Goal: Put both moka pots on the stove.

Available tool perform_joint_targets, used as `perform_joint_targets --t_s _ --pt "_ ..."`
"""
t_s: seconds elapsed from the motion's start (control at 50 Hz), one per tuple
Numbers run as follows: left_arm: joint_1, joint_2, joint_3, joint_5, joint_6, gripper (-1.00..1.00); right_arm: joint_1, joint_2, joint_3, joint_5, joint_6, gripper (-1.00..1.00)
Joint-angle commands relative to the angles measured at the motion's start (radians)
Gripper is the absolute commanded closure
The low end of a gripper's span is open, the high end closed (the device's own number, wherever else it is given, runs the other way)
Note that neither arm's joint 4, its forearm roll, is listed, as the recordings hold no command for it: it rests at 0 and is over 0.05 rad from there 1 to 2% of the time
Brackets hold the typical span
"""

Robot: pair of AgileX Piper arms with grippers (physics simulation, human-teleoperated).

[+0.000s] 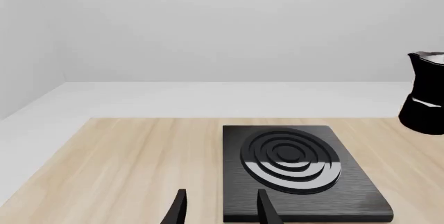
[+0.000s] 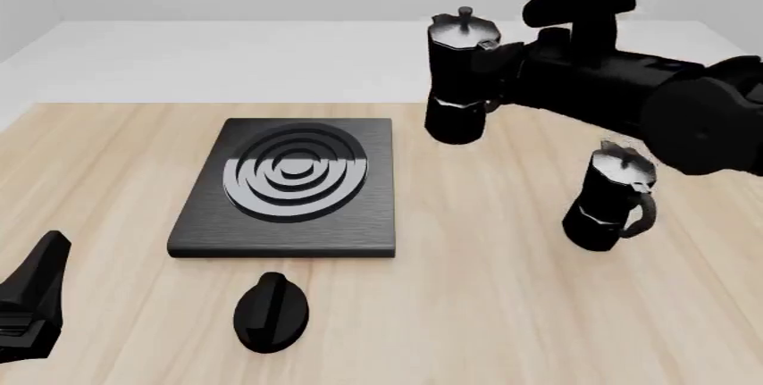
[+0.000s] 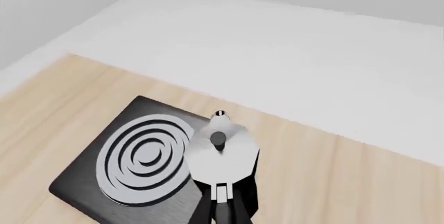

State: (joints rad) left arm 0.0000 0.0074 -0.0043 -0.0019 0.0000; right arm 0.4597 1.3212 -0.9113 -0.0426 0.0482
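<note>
The stove (image 2: 292,184) lies flat on the wooden table, left of centre, its ring burner bare. My right gripper (image 2: 498,77) is shut on one moka pot (image 2: 459,72) by its handle side and holds it upright in the air, just right of the stove's far right corner. From above, that moka pot (image 3: 222,154) shows beside the stove (image 3: 132,156). The other moka pot (image 2: 608,197) stands on the table at the right. My left gripper (image 1: 222,211) is open and empty, low at the near left, short of the stove (image 1: 298,172). The held moka pot (image 1: 425,94) shows at that view's edge.
A black oval knob (image 2: 272,311) lies on the table just in front of the stove. The right arm (image 2: 644,99) stretches over the standing pot. A pale floor and wall lie beyond the table's far edge (image 2: 238,104).
</note>
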Motion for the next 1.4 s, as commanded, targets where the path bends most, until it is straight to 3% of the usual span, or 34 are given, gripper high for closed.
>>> perform_joint_targets --t_s 0.02,0.2,0.44,0.72,0.88,1.4 --pt "0.000 0.000 0.000 0.000 0.000 -1.00 0.018 0.086 -0.201 0.040 -0.063 1.00" --pt "0.000 0.000 0.000 0.000 0.000 -1.00 0.040 0.195 -0.333 0.061 -0.086 1.00" --pt "0.000 0.000 0.000 0.000 0.000 -1.00 0.051 0.373 -0.533 0.080 -0.073 1.00" --pt "0.000 0.000 0.000 0.000 0.000 -1.00 0.091 0.481 -0.692 0.109 -0.066 1.00" --pt "0.000 0.000 0.000 0.000 0.000 -1.00 0.119 0.590 -0.827 0.129 -0.026 1.00" --pt "0.000 0.000 0.000 0.000 0.000 -1.00 0.179 0.776 -1.040 0.182 0.045 1.00"
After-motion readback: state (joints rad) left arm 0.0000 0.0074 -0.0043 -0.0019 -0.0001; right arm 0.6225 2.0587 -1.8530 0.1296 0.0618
